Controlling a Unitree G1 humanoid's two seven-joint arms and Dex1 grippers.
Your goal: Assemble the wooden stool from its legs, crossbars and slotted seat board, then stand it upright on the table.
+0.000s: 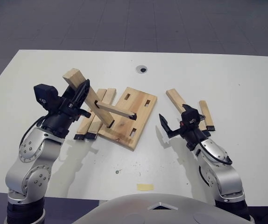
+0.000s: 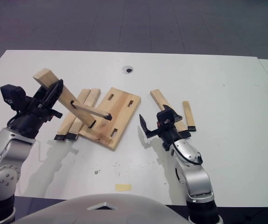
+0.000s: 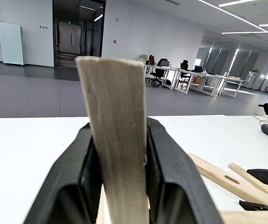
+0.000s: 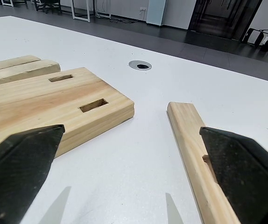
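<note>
My left gripper (image 1: 80, 96) is shut on a wooden leg (image 1: 76, 79), held tilted above the table with its black-capped foot near the slotted seat board (image 1: 135, 108). A crossbar (image 1: 116, 110) sticks out sideways from that leg over the board. In the left wrist view the leg (image 3: 117, 121) stands clamped between the black fingers (image 3: 166, 177). Two more legs (image 1: 96, 114) lie side by side left of the board. My right gripper (image 1: 177, 119) is open just above the table, between the board (image 4: 40, 102) and another leg (image 4: 190, 140). A short crossbar (image 1: 206, 115) lies further right.
The white table (image 1: 227, 74) has a round cable hole (image 1: 143, 69) behind the board and a small yellow note (image 1: 145, 187) near the front edge. Bare tabletop stretches behind and to the right of the parts.
</note>
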